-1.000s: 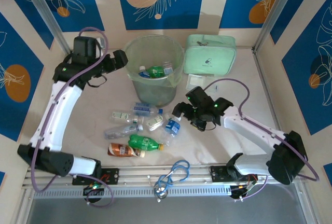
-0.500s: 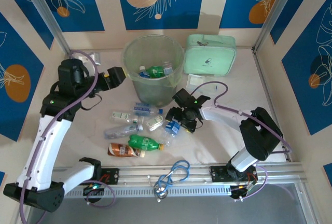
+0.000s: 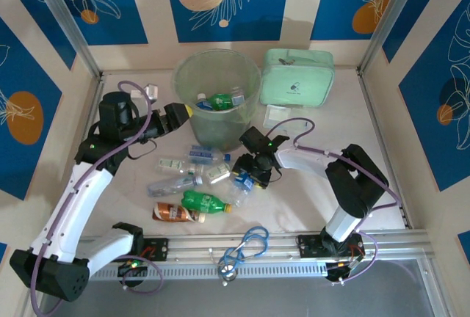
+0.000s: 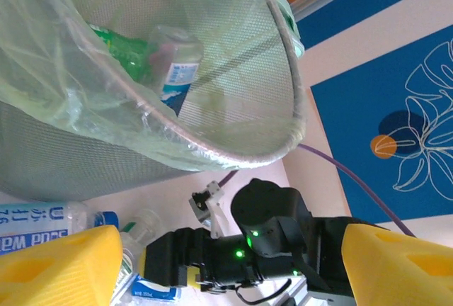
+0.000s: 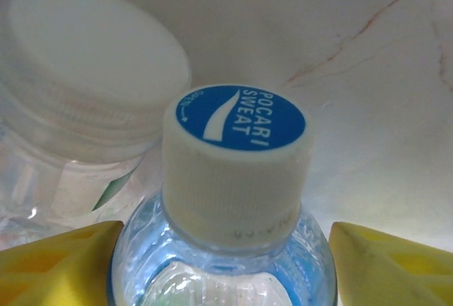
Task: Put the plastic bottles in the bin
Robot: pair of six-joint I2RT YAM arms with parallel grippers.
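Observation:
The bin (image 3: 217, 128), a tall pale-green wastebasket, stands at the back centre with a green bottle (image 3: 220, 100) and clear ones inside. Several plastic bottles lie in front of it, among them a green one (image 3: 205, 202) and a brown-orange one (image 3: 174, 213). My right gripper (image 3: 246, 174) is down over a blue-labelled bottle (image 3: 243, 181). In the right wrist view its white and blue cap (image 5: 237, 150) sits between my yellow fingers (image 5: 64, 263), with a narrow gap on the right. My left gripper (image 3: 178, 117) hangs open beside the bin's left wall (image 4: 283, 129), holding nothing.
A mint-green zip case (image 3: 297, 75) lies right of the bin, with a small white packet (image 3: 275, 115) in front of it. A blue cord loop (image 3: 246, 247) rests on the front rail. Another white-capped clear bottle (image 5: 85, 86) lies against the one between my right fingers.
My left arm has swung down and right toward the bin's left side, its jaws narrowing a little. My right gripper has slid left onto the blue-labelled bottle, and its jaws are drawing in around it.

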